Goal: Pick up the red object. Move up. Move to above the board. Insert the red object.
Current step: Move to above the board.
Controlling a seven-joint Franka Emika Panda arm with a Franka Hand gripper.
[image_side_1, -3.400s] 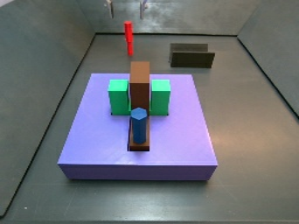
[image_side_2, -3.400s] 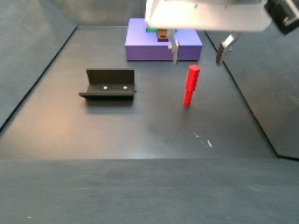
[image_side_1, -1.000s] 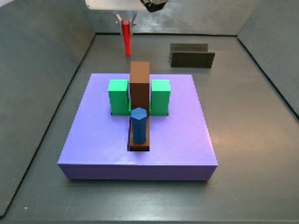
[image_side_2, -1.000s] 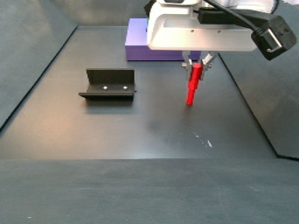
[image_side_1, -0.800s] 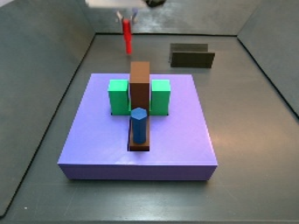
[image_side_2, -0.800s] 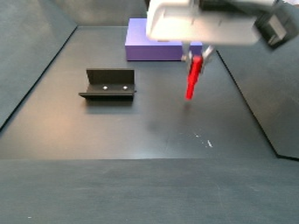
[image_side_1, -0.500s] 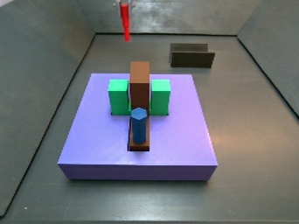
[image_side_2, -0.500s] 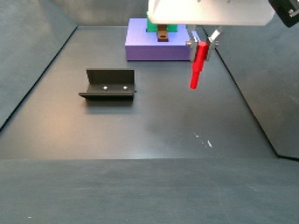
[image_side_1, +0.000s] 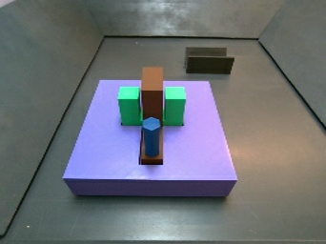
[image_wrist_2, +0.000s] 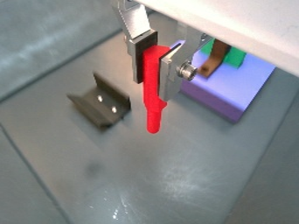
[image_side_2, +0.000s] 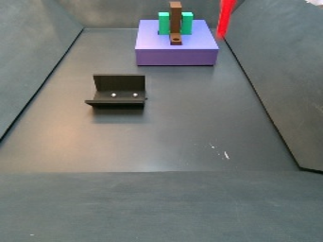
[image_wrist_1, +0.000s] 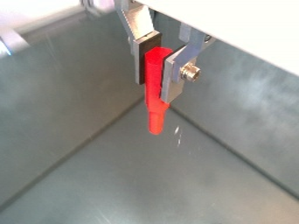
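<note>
1. The surface (image_side_2: 151, 132) is your biggest thing here: a dark grey floor with low walls round it, and you get it in both side views.
2. The board (image_side_1: 152, 143) sits flat on that floor. It's the thick lavender slab you see close up in a side view and further back near the far wall in a side view (image_side_2: 177, 52). A corner of it also peeks into a wrist view (image_wrist_2: 228, 92).
3. On top of the board you've got a long brown bar (image_side_1: 152, 100) running down the middle, with two green blocks (image_side_1: 130, 105) touching it, one on each side.
4. A blue hexagonal peg (image_side_1: 151, 136) stands upright on the near end of the brown bar.
5. The fixture (image_side_2: 117, 91) stands on the floor well apart from the board. You can see it in both side views and in a wrist view (image_wrist_2: 100, 105) too.
6. The claw (image_wrist_1: 156, 59) only shows in both wrist views. Its two silver fingers (image_wrist_2: 139, 44) are closed in tight on the upper part of the red object.
7. The red object (image_wrist_2: 153, 96) hangs straight down between the pads, its lower end clear of the floor. In a side view you only catch a bit of it (image_side_2: 228, 17) at the top edge, beside the board, not over it.
</note>
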